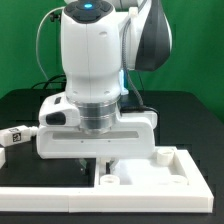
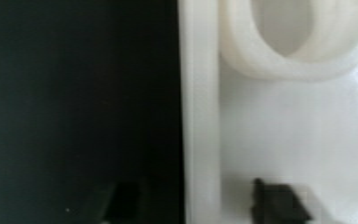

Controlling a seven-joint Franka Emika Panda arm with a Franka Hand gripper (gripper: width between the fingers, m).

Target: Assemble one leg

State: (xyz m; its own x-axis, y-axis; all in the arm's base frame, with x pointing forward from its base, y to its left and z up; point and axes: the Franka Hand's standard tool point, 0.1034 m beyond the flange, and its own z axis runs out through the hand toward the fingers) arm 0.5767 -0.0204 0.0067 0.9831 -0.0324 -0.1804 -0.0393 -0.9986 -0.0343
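Note:
One leg (image 1: 13, 137), a short white peg with a black-and-white tag, lies on the black table at the exterior view's left edge, well away from my gripper. My gripper (image 1: 107, 164) is down low at the left edge of the large white panel (image 1: 185, 180). In the wrist view my gripper (image 2: 197, 200) is open. Its two dark fingertips (image 2: 275, 198) stand on either side of the panel's raised rim (image 2: 201, 110) without touching it. A round white boss (image 2: 286, 45) on the panel lies ahead of the fingers.
Two round bosses (image 1: 107, 181) (image 1: 160, 158) rise from the panel near the gripper. A white rim (image 1: 60, 192) runs along the front of the exterior view. The arm's body hides the table behind it.

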